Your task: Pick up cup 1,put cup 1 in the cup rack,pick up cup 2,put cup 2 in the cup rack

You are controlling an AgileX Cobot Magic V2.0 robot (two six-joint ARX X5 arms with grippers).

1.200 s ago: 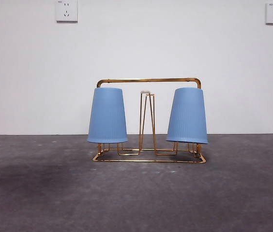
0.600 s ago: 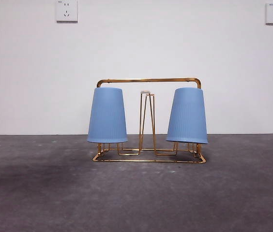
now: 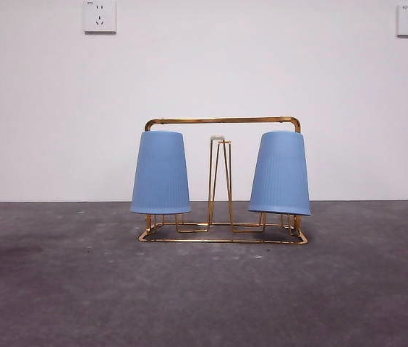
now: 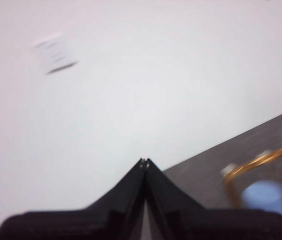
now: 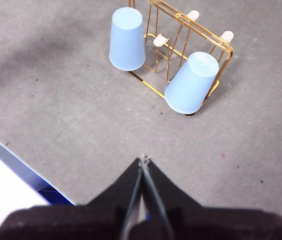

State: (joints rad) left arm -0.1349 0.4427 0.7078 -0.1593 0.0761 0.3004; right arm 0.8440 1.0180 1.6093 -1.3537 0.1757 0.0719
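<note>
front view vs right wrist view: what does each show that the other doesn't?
Front view only: two wall sockets on the white wall, and the cup rack's arched handle seen side-on, with both cups hanging upside down clear of its base.

Right wrist view only: the right end effector, jaws shut, empty, well back from the rack; the table's near edge; the capped tips of free pegs.

Both: the two blue cups inverted on the gold cup rack, on the grey table. Neither shows the left end effector.
</note>
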